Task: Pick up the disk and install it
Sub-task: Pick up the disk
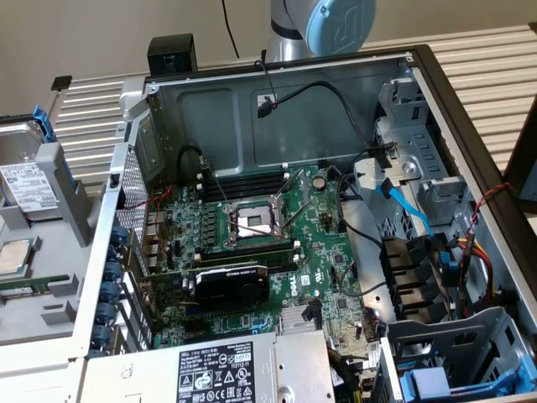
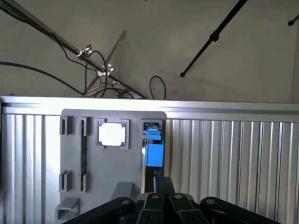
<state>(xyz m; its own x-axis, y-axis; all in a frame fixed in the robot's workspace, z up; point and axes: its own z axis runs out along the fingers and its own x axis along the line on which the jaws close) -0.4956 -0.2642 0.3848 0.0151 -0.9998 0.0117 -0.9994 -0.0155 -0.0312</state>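
Note:
The disk (image 1: 25,180) is a silver drive with a white label in a blue carrier frame. It rests in a grey holder (image 1: 63,210) at the exterior view's left, outside the computer case. In the wrist view the disk (image 2: 153,153) appears edge-on, blue frame towards me, in a slot of the same holder (image 2: 112,168). My gripper (image 2: 159,185) hovers above that slot, apart from the disk, with its black fingers (image 2: 155,183) pressed together and nothing between them. The arm's blue joint (image 1: 337,25) rises behind the case.
A small square CPU chip (image 1: 15,256) sits in the holder beside the disk. The open case (image 1: 277,92) holds the motherboard (image 1: 252,243), a labelled power supply (image 1: 226,374), loose cables and drive bays (image 1: 453,369) at the exterior view's lower right. The slatted table (image 2: 224,158) lies around it.

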